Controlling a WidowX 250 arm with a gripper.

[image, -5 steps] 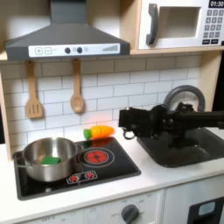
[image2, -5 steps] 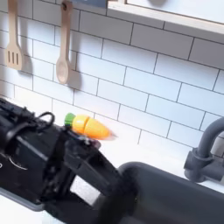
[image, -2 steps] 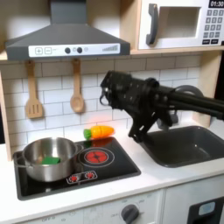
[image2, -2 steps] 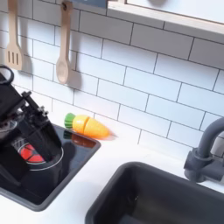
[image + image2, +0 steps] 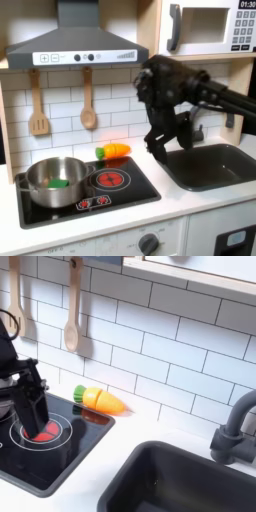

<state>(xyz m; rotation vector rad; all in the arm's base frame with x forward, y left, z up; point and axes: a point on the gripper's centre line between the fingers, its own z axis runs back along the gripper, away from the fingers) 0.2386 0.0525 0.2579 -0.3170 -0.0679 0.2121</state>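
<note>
The gripper [image 5: 155, 147] is hanging above the white surface [image 5: 150, 213], just right of the toy carrot [image 5: 114, 151] lying behind the stove [image 5: 112, 190] against the tiled wall; its jaws are released

Tool [image 5: 158, 143] rose, swung toward stove [image 5: 118, 180].

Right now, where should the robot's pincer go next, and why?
Probably a little toward the wall and down, onto the toy carrot. The pincer hangs in the air beside the carrot, holding nothing that I can see, and the carrot lies free on the counter behind the stove, the nearest thing to it. The jaws are open.
</note>
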